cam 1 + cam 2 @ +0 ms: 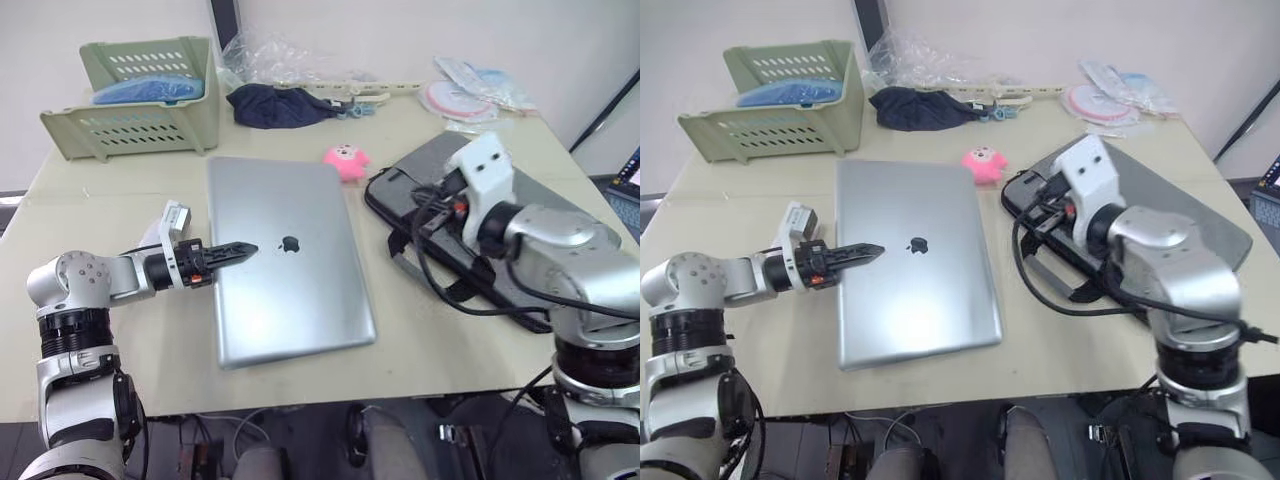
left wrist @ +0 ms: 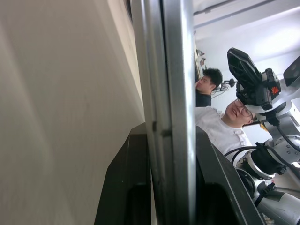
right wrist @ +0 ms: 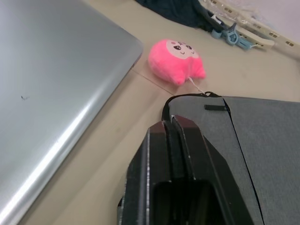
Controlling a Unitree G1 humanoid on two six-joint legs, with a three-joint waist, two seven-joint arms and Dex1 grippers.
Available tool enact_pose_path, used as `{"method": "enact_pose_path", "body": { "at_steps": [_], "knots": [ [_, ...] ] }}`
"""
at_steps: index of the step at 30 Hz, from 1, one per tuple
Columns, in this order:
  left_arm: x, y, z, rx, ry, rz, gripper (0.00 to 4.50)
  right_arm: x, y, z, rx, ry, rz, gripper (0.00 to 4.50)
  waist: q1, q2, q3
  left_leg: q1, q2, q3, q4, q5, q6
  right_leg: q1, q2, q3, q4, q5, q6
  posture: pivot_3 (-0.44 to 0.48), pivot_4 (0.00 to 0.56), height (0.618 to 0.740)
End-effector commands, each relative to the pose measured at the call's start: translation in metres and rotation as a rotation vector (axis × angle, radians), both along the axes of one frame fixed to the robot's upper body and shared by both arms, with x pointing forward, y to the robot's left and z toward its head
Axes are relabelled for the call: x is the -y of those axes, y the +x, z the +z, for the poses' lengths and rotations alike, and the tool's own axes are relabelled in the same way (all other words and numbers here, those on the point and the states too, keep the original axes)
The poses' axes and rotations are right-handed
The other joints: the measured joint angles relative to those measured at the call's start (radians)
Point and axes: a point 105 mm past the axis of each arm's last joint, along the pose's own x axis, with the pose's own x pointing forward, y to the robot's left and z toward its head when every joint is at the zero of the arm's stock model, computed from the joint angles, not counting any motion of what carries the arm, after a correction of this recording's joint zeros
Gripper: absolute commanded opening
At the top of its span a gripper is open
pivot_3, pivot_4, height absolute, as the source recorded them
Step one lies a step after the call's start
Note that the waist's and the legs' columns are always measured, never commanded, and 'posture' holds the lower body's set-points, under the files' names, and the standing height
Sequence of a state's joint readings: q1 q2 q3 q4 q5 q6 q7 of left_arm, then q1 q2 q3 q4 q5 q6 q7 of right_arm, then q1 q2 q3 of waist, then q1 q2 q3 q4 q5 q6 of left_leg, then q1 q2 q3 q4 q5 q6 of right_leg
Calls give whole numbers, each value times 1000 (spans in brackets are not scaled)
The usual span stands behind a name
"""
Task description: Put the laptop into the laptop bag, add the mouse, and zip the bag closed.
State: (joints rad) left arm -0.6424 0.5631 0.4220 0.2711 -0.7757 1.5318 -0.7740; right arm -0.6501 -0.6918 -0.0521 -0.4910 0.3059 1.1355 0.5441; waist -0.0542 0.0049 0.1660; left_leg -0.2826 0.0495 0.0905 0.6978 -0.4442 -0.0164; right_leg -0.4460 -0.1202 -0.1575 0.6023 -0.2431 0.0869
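Observation:
The silver laptop (image 1: 285, 290) lies closed on the table's middle, logo up. My left gripper (image 1: 240, 250) is shut on its left edge. The left wrist view shows that edge (image 2: 173, 93) running between the two black fingers (image 2: 126, 178). The grey laptop bag (image 1: 1200, 210) lies flat to the laptop's right, with black straps trailing toward the front edge. My right gripper (image 3: 171, 124) hovers over the bag's near-left corner, nearly shut and empty. The mouse is out of view.
A pink plush toy (image 1: 346, 160) sits between the laptop's far right corner and the bag. Behind are a green basket (image 1: 140, 120), a dark cloth (image 1: 280, 105), clear plastic and round discs (image 1: 455, 100). Two people (image 2: 220, 108) stand near my right arm in the left wrist view.

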Motion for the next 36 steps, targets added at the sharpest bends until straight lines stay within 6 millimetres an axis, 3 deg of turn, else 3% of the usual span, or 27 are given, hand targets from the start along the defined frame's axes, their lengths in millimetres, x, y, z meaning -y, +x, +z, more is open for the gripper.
{"method": "enact_pose_path", "body": {
  "at_steps": [1, 6, 7, 36],
  "knots": [
    [1, -10, 8, 41, 17, 7, 412, 20, -5, 2, 22, -56, -29, 1848, 8, -1, 0, 0, 0, 0, 0, 0, 0, 0, 0, 0, -1, 0, 0, 0, 150, 740],
    [5, -15, 7, 51, 9, 18, 412, 37, 1, -13, 10, -81, -56, 4281, 26, -3, 1, 0, 0, 1, 0, 0, 0, 0, 0, 0, -2, 0, 0, 0, 150, 740],
    [5, -15, 7, 54, 7, 22, 412, 40, 3, -14, 16, -80, -66, 4462, 27, -3, 2, 0, 0, 1, 0, 0, 0, 0, 0, 0, -2, 0, 0, 0, 150, 740],
    [15, -19, 2, 45, -3, 25, 412, 86, 22, -82, -21, -93, -161, 4462, 28, -4, 2, 0, 0, 1, 0, 0, 0, 1, 0, 0, -3, 0, 1, 0, 150, 740]
  ]
}}
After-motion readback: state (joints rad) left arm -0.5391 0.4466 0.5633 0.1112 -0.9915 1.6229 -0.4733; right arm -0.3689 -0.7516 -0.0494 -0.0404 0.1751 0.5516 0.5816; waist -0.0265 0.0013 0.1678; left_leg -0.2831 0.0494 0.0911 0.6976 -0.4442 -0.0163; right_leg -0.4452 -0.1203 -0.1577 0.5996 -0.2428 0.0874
